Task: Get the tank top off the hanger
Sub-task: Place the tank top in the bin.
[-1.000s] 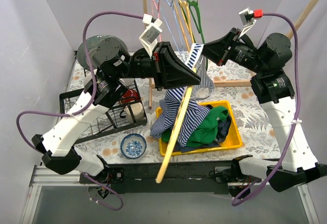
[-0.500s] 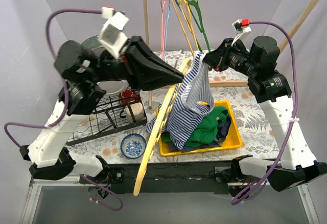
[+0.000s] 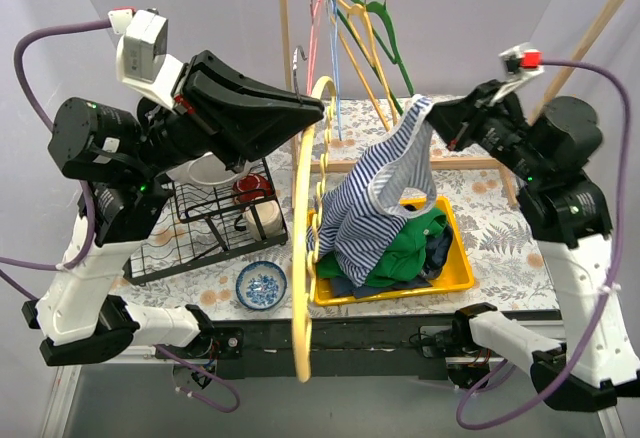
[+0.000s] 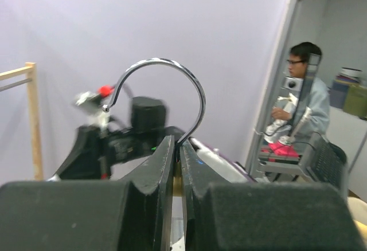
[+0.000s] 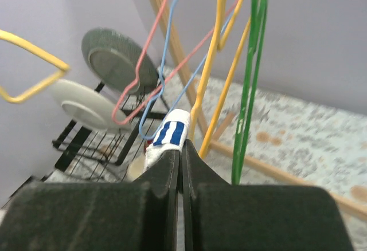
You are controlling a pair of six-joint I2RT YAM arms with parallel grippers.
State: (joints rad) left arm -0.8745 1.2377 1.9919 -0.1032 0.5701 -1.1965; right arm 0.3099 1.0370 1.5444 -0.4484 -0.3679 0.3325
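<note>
Since a second ago, has drawn the yellow hanger (image 3: 297,258) out of the striped tank top (image 3: 375,198) and swung it near upright, just left of the yellow bin (image 3: 462,258). Keeps the left tool (image 3: 318,110) clenched on the hanger neck. Keeps the right tool (image 3: 438,116) clenched on one strap (image 5: 170,133), dangling the tank top above the bin. Judged essentially separated; check for contact at the hem nearest the hanger.

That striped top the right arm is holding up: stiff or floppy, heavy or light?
Probably floppy: the striped tank top drapes in folds from the right gripper down toward the yellow bin. Likely light, since a pinch on one narrow strap holds it up.
</note>
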